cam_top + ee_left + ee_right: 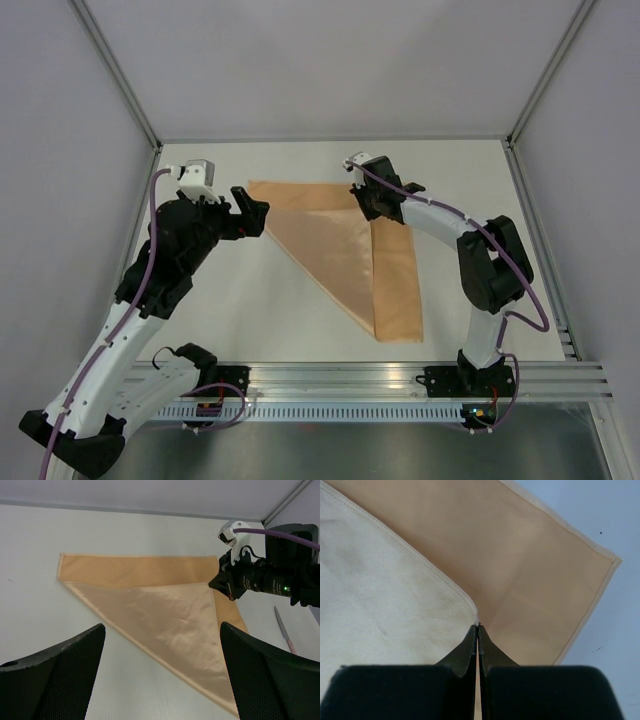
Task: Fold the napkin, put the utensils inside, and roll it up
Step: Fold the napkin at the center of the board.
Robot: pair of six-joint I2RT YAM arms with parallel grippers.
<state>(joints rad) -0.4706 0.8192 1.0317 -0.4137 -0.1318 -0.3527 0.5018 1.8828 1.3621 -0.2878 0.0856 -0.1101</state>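
Napkin (345, 250) lay mid-bench, partly folded on the diagonal. A triangular flap covered most of it, and a strip of the lower layer showed along the 12 o'clock and 3 o'clock edges. Right tool (478, 630) had its jaws together, apparently pinching the flap's corner right at the tips. That corner sat short of the lower layer's corner, which lay toward 2 o'clock in the right wrist view. Left tool (253, 212) was wide apart with nothing in it, hovering just beside the napkin's 10 o'clock corner, above the bench (250, 320). The utensil (283, 630) lay on the bench past the napkin's 3 o'clock edge, close under the right arm. It showed only in the left wrist view.

Risks, as judged:
- If the corners don't meet when the flap is let go here, the fold comes out skewed and the later roll goes lopsided.
- The grip was only on the very tip of the corner. The cloth looked thin and sheeny, so it could slip out mid-pull and the flap could flop back.
- Nothing pinned the lower layer. Dragging the flap toward 2 o'clock could haul the whole napkin along or wrinkle it.
- The right arm sweeping low could knock the utensil away, or push it under the cloth edge.
- The left tool coming down carelessly could snag the 10 o'clock corner.
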